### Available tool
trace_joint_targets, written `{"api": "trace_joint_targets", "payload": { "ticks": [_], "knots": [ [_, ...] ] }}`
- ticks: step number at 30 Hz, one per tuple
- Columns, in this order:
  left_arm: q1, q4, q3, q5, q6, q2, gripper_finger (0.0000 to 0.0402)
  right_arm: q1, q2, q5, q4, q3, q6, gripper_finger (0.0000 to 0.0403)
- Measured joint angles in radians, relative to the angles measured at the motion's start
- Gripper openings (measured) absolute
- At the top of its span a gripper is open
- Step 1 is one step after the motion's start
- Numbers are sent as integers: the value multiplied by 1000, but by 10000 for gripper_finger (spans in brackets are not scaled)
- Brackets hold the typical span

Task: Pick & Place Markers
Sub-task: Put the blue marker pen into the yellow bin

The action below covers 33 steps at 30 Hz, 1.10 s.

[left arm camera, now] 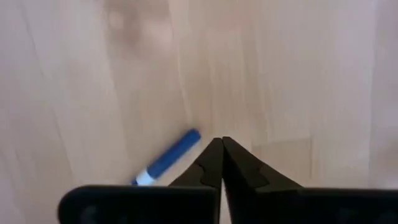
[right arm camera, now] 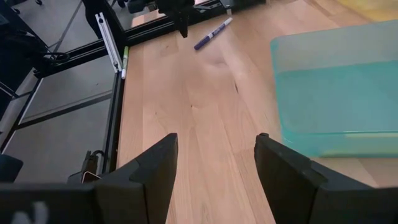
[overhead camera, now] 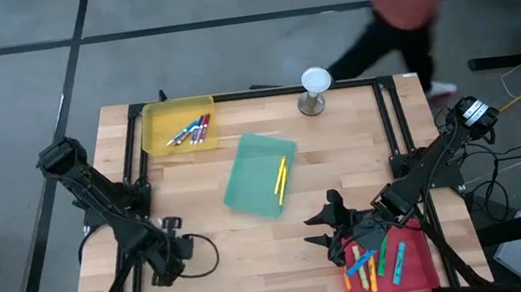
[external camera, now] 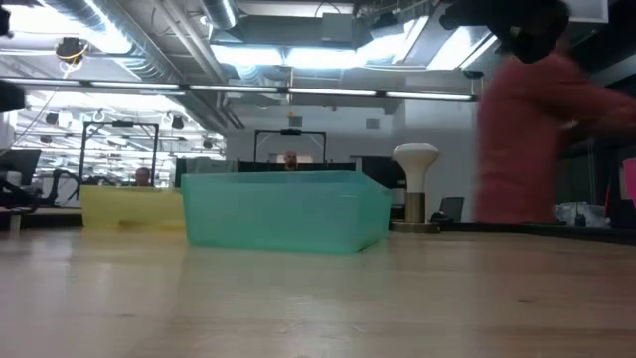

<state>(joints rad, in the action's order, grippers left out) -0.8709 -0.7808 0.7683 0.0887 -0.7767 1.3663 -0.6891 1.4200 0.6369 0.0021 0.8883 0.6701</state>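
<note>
On green tray (overhead camera: 249, 173): two yellow markers (overhead camera: 280, 181).

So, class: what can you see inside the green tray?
From above, the green tray holds yellow markers lying near its right edge, the rest of its floor bare. In the low view, its frosted wall hides the contents.

Two dark, jointed arms, black cables looping by each; the right pincer (right arm camera: 211, 168) has blocky black fingers.
</note>
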Motion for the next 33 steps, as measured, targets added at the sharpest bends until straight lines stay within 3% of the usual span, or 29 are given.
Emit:
{"api": "trace_joint_targets", "payload": {
  "ticks": [4,8,19,25,33],
  "knots": [
    [59,4,8,-22,207,0,5,0,0,0,0,0,-1,209],
    [106,2,7,-46,314,0,28,0,0,0,0,0,1,209],
    [137,-5,-31,-40,541,0,171,0,0,0,0,0,3,209],
    [127,-1,-84,-72,558,0,219,0,0,0,0,0,2,209],
    [130,26,-156,-55,556,1,223,0,0,0,0,0,2,209]
  ]
}}
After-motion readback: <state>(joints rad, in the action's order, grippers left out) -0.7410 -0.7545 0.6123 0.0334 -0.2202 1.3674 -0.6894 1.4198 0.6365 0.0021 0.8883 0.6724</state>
